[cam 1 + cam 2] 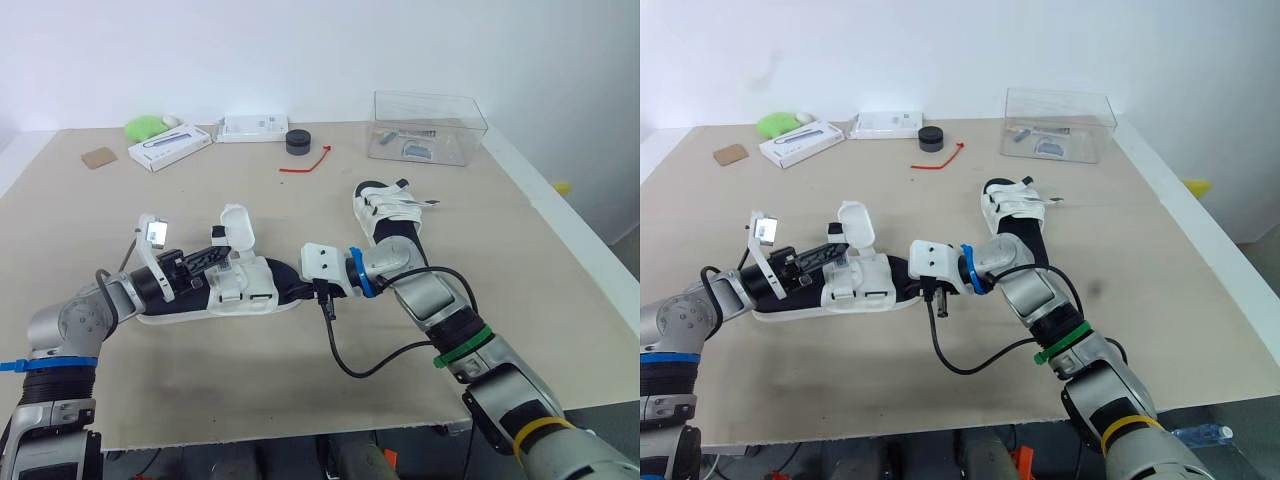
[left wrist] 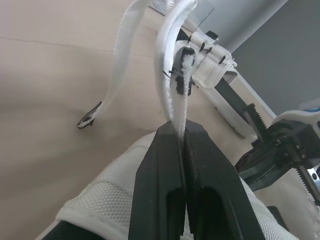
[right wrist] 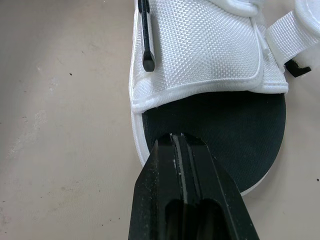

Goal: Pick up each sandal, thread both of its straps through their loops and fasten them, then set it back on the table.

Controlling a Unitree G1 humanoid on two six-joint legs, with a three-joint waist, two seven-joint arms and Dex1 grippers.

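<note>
A white sandal [image 1: 235, 290] with a black footbed lies flat on the table in front of me. My left gripper [image 1: 222, 259] is shut on one of its white straps [image 2: 176, 85], which stands up from the upper. A second strap [image 2: 119, 55] with a black tip hangs loose beside it. From the right, my right gripper [image 3: 177, 140] is shut, its tips resting on the rim of the black footbed [image 3: 225, 135] at the sandal's open end. The other sandal [image 1: 385, 212] lies farther back on the right, partly under my right forearm.
At the back stand a clear plastic box [image 1: 430, 125], a black round object [image 1: 299, 141], a red tie [image 1: 305, 163], two white boxes [image 1: 168, 147], a green object [image 1: 145, 126] and a brown piece [image 1: 99, 157]. A black cable [image 1: 345, 355] loops off my right wrist.
</note>
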